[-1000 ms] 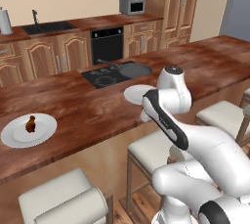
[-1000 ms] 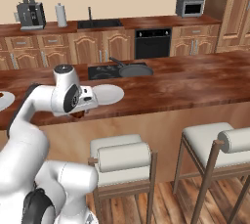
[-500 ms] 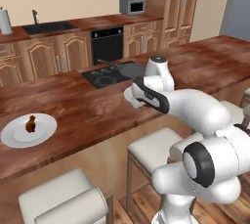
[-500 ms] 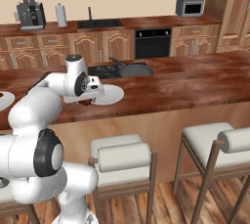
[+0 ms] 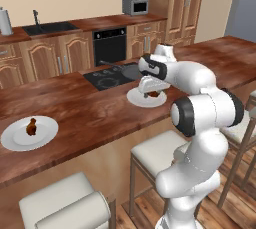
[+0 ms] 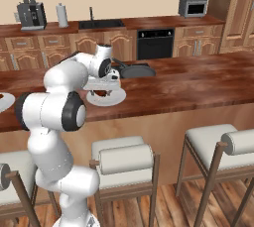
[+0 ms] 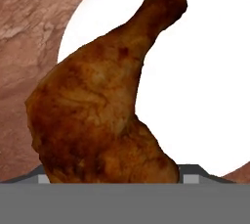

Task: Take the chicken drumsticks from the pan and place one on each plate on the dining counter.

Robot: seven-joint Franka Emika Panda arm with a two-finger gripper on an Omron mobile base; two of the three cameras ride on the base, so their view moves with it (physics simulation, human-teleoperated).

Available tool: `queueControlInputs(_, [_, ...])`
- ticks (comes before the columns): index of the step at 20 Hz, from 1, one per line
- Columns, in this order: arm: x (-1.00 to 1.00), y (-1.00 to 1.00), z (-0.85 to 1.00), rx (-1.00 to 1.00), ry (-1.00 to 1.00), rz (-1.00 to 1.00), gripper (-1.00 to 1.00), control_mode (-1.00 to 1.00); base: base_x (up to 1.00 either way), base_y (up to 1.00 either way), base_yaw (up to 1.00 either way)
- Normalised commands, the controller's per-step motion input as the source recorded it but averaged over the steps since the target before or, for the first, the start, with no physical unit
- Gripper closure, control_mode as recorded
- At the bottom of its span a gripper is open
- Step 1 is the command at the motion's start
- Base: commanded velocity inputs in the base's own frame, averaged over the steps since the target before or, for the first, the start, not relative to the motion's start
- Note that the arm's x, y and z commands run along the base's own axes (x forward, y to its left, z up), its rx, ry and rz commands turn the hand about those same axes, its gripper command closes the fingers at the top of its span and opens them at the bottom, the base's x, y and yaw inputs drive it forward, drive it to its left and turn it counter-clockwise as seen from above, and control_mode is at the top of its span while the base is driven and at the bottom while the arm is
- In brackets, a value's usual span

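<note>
The tool (image 5: 151, 92), holding the second drumstick (image 7: 105, 105), is hovering over the right plate (image 5: 146, 100); next it needs lowering and releasing.

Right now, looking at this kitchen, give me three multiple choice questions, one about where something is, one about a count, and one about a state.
1. Where is the drumstick held at the tool?
A. above the near white plate
B. in the pan
C. on a stool

2. How many white plates are on the dining counter?
A. one
B. two
C. four

3. What is on the far-left plate?
A. nothing
B. a cup
C. a drumstick

Answers: 1 A, the hand view shows white plate behind the meat. 2 B, the left base view shows both. 3 C, a brown piece lies on it.
</note>
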Motion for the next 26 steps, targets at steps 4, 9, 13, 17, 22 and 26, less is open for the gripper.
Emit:
queueControlInputs(4, [0.64, -0.04, -0.08, 0.0, 0.09, 0.0, 1.0, -1.0, 0.0, 0.0, 0.0])
queueControlInputs(9, [0.24, 0.03, -0.21, -0.02, 0.01, 0.0, 1.0, -1.0, 0.0, 0.0, 0.0])
queueControlInputs(13, [0.09, 0.0, -0.3, -0.03, 0.05, 0.0, 1.0, -1.0, 0.0, 0.0, 0.0])
queueControlInputs(17, [0.09, 0.0, -0.32, -0.08, 0.0, 0.0, 1.0, -1.0, 0.0, 0.0, 0.0])
queueControlInputs(22, [0.05, 0.0, -0.19, -0.05, 0.0, 0.0, 1.0, -1.0, 0.0, 0.0, 0.0])
queueControlInputs(26, [0.04, 0.02, -0.22, -0.07, 0.0, 0.0, 1.0, -1.0, 0.0, 0.0, 0.0])
